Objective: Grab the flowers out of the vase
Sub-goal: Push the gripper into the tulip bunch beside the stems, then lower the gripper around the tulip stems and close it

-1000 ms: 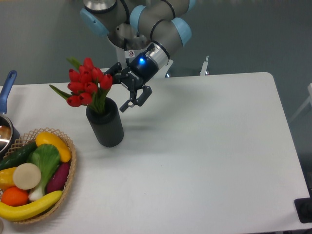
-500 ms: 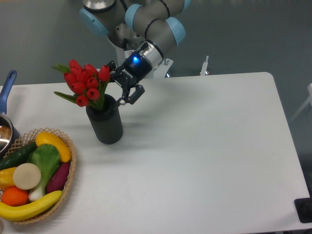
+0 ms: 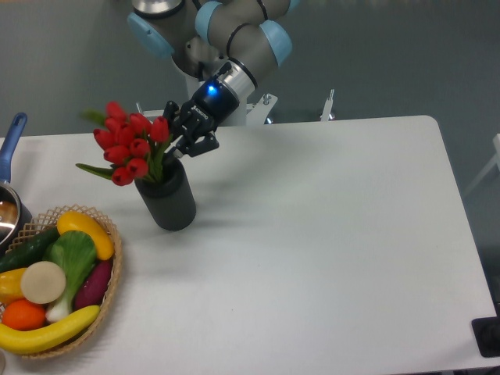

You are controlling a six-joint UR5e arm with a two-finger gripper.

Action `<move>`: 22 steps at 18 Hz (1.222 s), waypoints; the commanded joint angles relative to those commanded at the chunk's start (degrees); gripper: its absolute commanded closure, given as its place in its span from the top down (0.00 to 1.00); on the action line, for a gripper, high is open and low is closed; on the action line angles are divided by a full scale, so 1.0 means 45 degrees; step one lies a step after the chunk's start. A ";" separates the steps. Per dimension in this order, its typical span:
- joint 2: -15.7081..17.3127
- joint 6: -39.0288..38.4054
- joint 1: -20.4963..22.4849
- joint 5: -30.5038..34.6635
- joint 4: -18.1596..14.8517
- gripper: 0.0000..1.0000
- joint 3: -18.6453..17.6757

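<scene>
1. The hand [image 3: 181, 141] sits at the bunch's right edge, just above the rim; whether its fingers have pinched the stems I cannot tell.
2. The flowers [image 3: 129, 144] stand in the vase [image 3: 166, 201], leaning left.
3. The vase stands on the table [image 3: 328, 234], near the basket [image 3: 109, 289].

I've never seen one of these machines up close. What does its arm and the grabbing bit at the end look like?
The arm is made of rounded silver-grey tube sections with light blue caps at the joints. Its wrist ends in a silver ring, and the gripper's black body has a glowing blue light. The end effector is black, with two short jointed fingers. A small red-and-white sticker sits on the base.
</scene>
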 joint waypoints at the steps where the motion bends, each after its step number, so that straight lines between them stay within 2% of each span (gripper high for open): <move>1: 0.0098 -0.0019 0.0000 -0.0019 0.0000 0.00 -0.0058; 6: 0.0372 -0.0020 0.0098 -0.0039 0.0000 0.00 -0.0137; 7: 0.0391 0.0000 0.0117 -0.0058 0.0019 0.16 -0.0137; 8: 0.0372 0.0039 0.0118 -0.0097 0.0020 0.75 -0.0060; 9: 0.0391 0.0058 0.0176 -0.0117 0.0039 1.00 0.0018; 17: 0.0918 -0.0019 0.0624 -0.0078 0.0020 1.00 -0.0078; 22: 0.0783 -0.0640 0.0587 -0.0059 -0.0098 1.00 -0.0040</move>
